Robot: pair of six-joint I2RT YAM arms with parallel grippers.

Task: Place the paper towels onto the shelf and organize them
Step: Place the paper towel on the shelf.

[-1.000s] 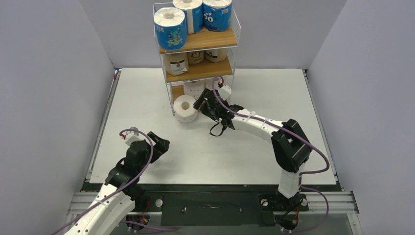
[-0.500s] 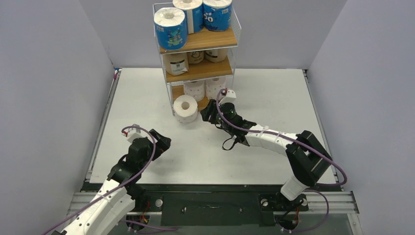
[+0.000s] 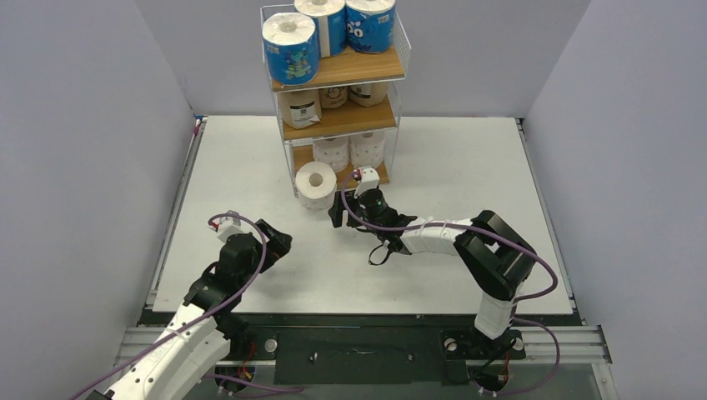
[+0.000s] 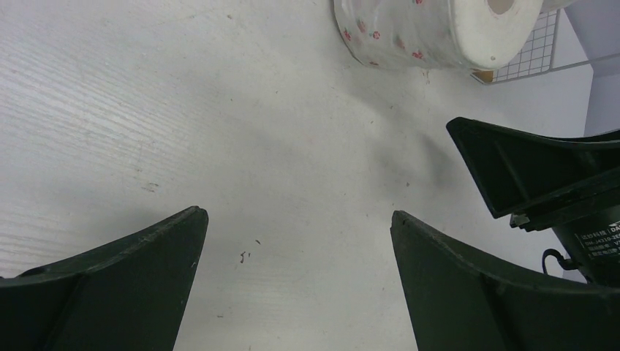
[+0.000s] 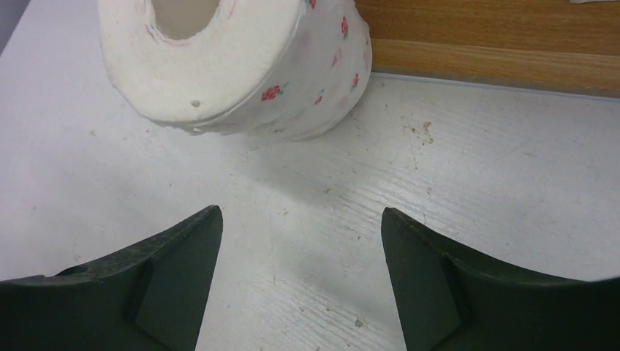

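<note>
The shelf (image 3: 358, 69) stands at the back of the table, with three blue paper towels (image 3: 289, 46) on its top board, tan ones (image 3: 301, 108) on the middle board and two white ones (image 3: 367, 148) on the bottom board. One white flowered roll (image 3: 316, 184) (image 5: 234, 66) stands on the table beside the shelf's front left corner. My right gripper (image 3: 335, 212) (image 5: 300, 219) is open and empty, a short way in front of that roll. My left gripper (image 3: 279, 242) (image 4: 296, 219) is open over bare table, and the same roll (image 4: 431, 29) lies far ahead of it.
The shelf's bottom board (image 5: 497, 36) runs across the top right of the right wrist view. Grey walls enclose the table on three sides. In the left wrist view the right arm's gripper (image 4: 541, 183) fills the right edge, below the white wire frame (image 4: 534, 55).
The right arm has drawn back from the shelf's bottom tier and swung left toward the loose white roll, its jaws empty. The left arm has hardly moved.
</note>
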